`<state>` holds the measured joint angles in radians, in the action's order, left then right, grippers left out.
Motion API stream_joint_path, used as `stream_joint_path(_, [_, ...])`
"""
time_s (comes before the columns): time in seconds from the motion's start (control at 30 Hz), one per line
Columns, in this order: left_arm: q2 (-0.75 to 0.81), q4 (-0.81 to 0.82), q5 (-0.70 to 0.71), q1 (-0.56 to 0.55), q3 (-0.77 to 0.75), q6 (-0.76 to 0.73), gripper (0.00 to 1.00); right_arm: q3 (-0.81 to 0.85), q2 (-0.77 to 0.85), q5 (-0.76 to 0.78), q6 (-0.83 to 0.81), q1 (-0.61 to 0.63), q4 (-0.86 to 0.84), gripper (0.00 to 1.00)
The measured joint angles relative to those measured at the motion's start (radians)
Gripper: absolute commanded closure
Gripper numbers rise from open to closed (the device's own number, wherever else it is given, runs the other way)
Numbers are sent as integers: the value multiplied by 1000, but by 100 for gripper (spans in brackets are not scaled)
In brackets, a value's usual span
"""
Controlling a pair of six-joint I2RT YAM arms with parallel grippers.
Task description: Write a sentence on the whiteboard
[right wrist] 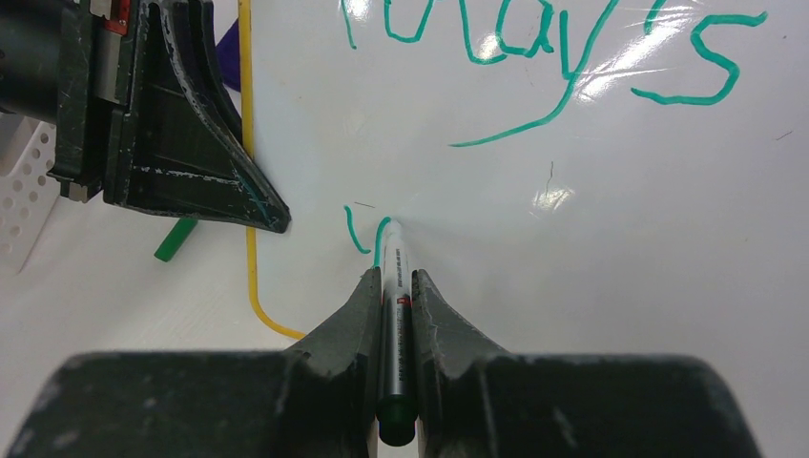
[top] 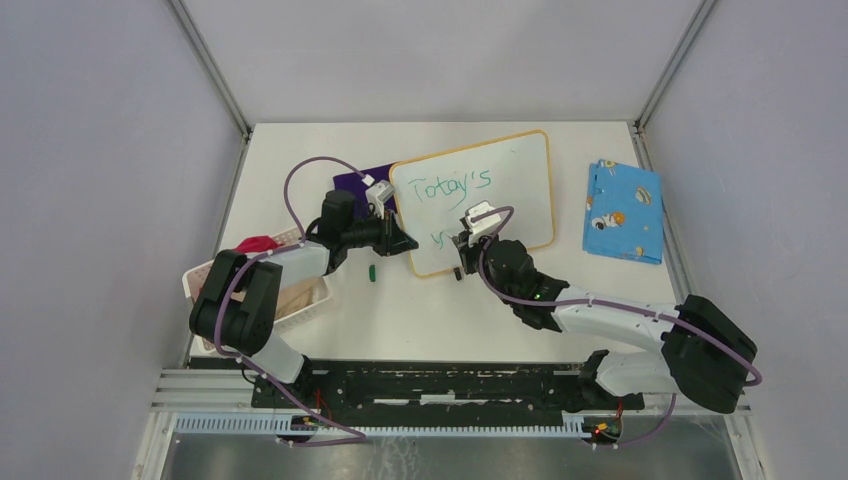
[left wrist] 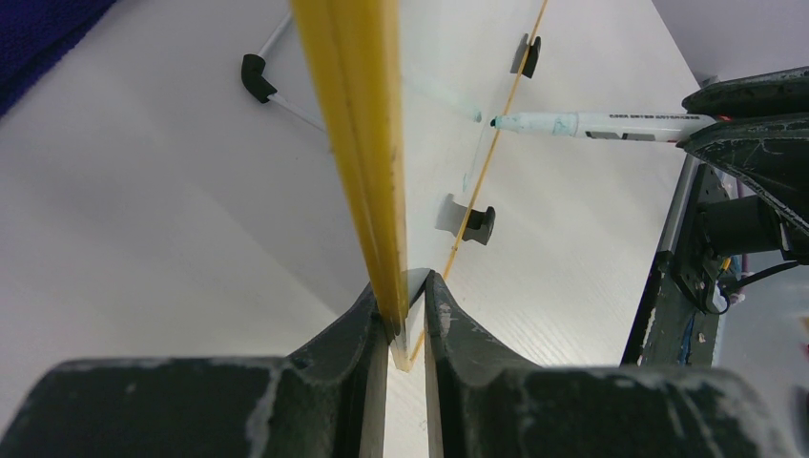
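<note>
1. White table bears the whiteboard; the left gripper is clamped on its left frame edge.
2. Pinched in the right gripper, the marker touches the board's lower-left (second line barely begun).
3. So far the sentence shows "Today's"; the rest likely runs rightward beneath it, away from the left gripper.

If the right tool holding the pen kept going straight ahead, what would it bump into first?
The whiteboard. The pen clamped in the right tool points straight at it, and its tip seems to be touching the surface.
</note>
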<state>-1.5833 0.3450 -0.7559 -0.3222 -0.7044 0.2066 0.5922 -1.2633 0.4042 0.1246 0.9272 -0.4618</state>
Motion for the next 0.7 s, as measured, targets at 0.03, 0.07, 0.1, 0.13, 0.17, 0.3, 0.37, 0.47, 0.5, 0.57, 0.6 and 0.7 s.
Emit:
stream_joint_path(0.03, [0, 0, 0, 0, 0, 0, 98, 0, -2, 0, 0, 0, 0, 100])
stream_joint_path(0.07, [0, 0, 0, 0, 0, 0, 98, 0, -4, 0, 0, 0, 0, 100])
stream_joint_path(0.1, [0, 0, 0, 0, 0, 0, 98, 0, -6, 0, -1, 0, 0, 100])
stream_joint_path(0.13, [0, 0, 0, 0, 0, 0, 98, 0, -10, 0, -1, 0, 0, 100])
stream_joint_path(0.17, [0, 0, 0, 0, 0, 0, 98, 0, -12, 0, -2, 0, 1, 100])
stream_joint_path(0.3, [0, 0, 0, 0, 0, 0, 98, 0, -14, 0, -2, 0, 1, 100])
stream_joint_path(0.37, [0, 0, 0, 0, 0, 0, 98, 0, -14, 0, -2, 0, 1, 100])
stream_joint_path(0.47, [0, 0, 0, 0, 0, 0, 98, -1, -14, 0, -2, 0, 1, 100])
stream_joint_path(0.5, [0, 0, 0, 0, 0, 0, 98, -1, -14, 0, -2, 0, 1, 100])
stream_joint_path(0.57, [0, 0, 0, 0, 0, 0, 98, -2, -14, 0, -2, 0, 0, 100])
stream_joint_path(0.6, [0, 0, 0, 0, 0, 0, 98, -4, -13, 0, -2, 0, 0, 100])
stream_joint_path(0.7, [0, -1, 1, 0, -1, 0, 98, -20, -7, 0, -2, 0, 0, 100])
